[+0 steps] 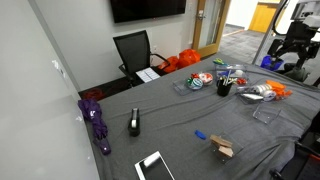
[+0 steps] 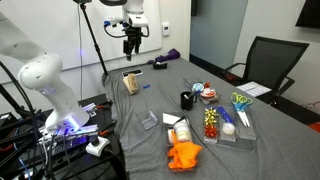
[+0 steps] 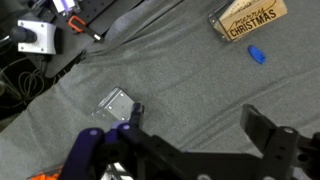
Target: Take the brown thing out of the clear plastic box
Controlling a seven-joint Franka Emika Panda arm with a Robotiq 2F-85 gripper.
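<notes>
The brown thing (image 3: pixel 250 17) is a tan block printed "CHRISTMAS", at the top right of the wrist view. It lies on the grey cloth in both exterior views (image 1: pixel 221 148) (image 2: pixel 130 80). The clear plastic box (image 3: pixel 214 21) seems to hold only its left end, where a pale edge shows; the rest sticks out. My gripper (image 3: pixel 195 122) is open and empty, with both black fingers over bare cloth, well short of the brown thing. In an exterior view the gripper (image 2: pixel 131 42) hangs high above the table, well to the side of the brown thing.
A small blue object (image 3: pixel 257 54) lies beside the brown thing. A small flat clear square (image 3: pixel 115 103) lies near my left finger. A larger clear container with colourful contents (image 2: pixel 225 125), a black cup (image 2: pixel 187 99) and an orange cloth (image 2: pixel 184 155) sit further along the table. Cables lie past the table edge (image 3: pixel 40 60).
</notes>
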